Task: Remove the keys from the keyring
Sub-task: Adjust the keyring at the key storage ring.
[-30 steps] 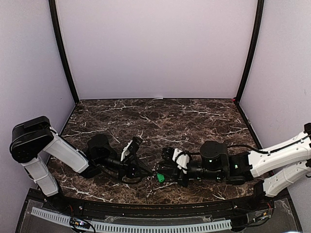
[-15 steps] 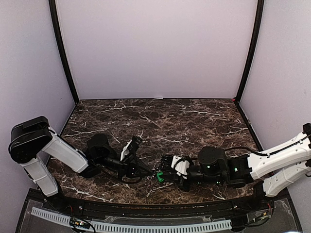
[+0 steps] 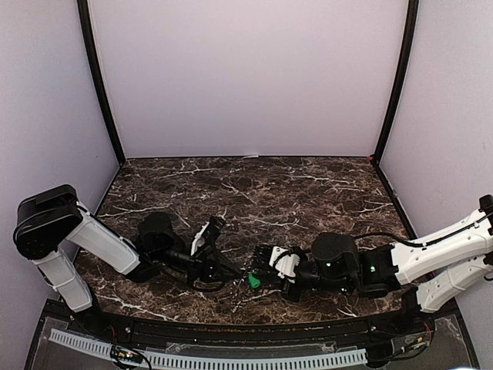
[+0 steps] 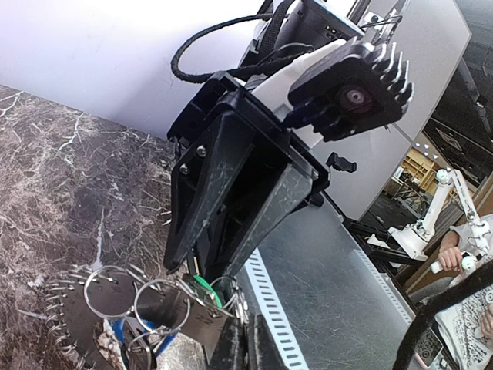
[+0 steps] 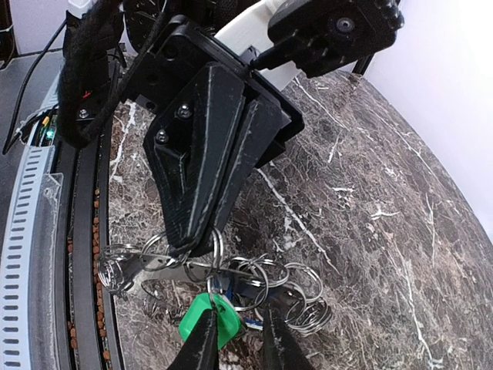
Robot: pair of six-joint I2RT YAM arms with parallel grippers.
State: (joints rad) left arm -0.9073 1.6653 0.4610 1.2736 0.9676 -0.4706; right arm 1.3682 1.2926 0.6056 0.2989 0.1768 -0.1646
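- Marble table [image 3: 308,193] under both arms, dark with white veins, pale purple walls behind.
- Left gripper [image 3: 229,271] low in the overhead view, left of centre, tips pointing toward the right of the frame.
- Same gripper in the middle of the right wrist view, clenched tight on a flat metal tab [image 5: 150,266] belonging to the bunch.
- Right gripper [image 3: 258,276] just to the right of it in the overhead view, tips facing the left one, the two nearly meeting.
- Right jaws parted at the bottom edge of the right wrist view, straddling the green key [image 5: 214,317].
- Green head close against the left-hand finger [image 5: 202,343], a gap open toward the other finger; no firm pinch visible.
- Keyring [image 4: 65,316] in the lower left corner of the left wrist view, lying low against the marble, teeth showing along its rim, partly covered by wire loops [image 4: 108,291].
- Blue key [image 4: 122,331] at the bottom left of that view, within the keyring's outline, mostly hidden behind the loops.
- More loops fanned out across the lower centre and lower right of the right wrist view, linked together, one hooked round the left gripper's tips.
- Green key also a small bright spot in the overhead view, lower centre, just below the meeting grippers; resting on the table or just above it, cannot tell which.
- White slotted strip [image 3: 208,358] along the bottom edge of the overhead view.
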